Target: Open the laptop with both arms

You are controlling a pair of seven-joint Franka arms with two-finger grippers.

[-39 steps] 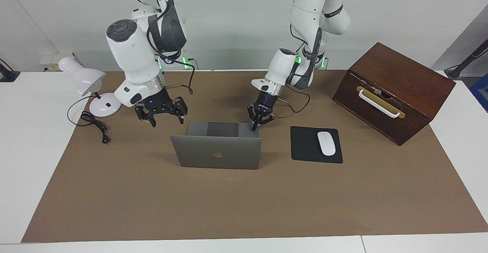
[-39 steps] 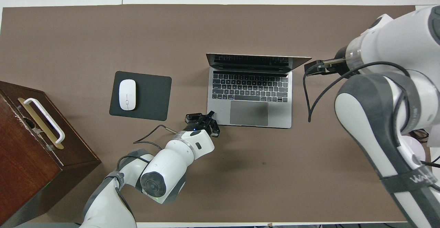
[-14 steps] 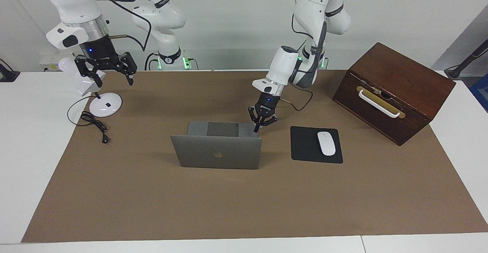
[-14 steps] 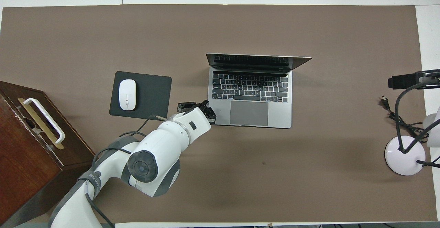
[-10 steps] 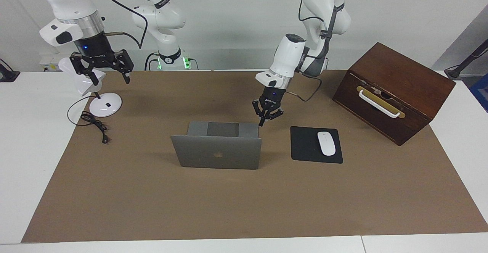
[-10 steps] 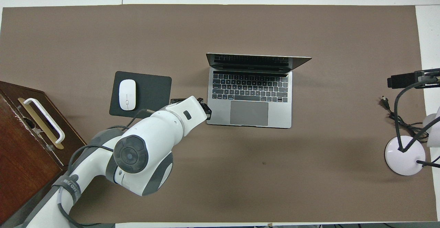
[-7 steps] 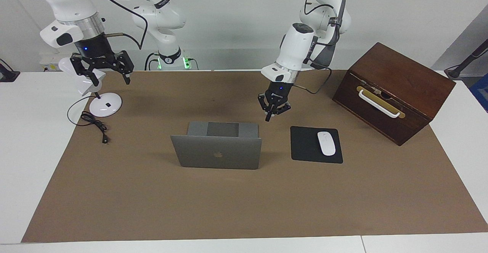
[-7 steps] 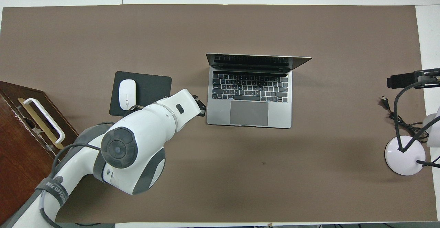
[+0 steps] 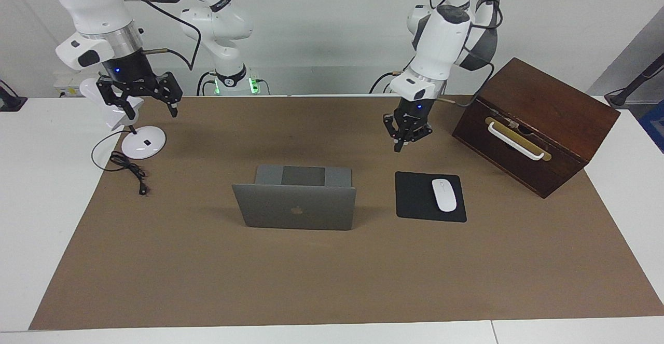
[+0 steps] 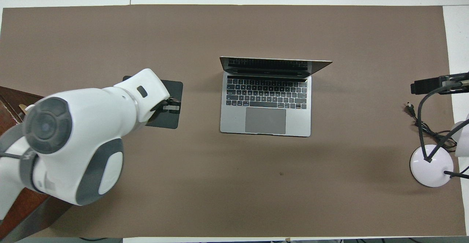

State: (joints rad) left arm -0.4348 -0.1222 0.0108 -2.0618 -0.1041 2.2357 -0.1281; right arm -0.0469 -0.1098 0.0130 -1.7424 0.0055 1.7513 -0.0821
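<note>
Your laptop (image 9: 296, 198) sits mid-surface (image 9: 332, 281) with the lid up, keyboard facing the robots, nothing touching it. The left tool (image 9: 407, 134) hangs in the air over the brown mat near the mouse pad (image 9: 417, 198), holding nothing; its fingers are shut. The right tool (image 9: 140, 97) is raised by the desk lamp (image 9: 116, 110) at the right arm's end, fingers spread wide and empty.

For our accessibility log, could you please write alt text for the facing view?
An open laptop sits mid-table. The left pincer hangs shut above the mat, by the laptop-side edge of the mouse pad; the right pincer hangs open by the lamp.
</note>
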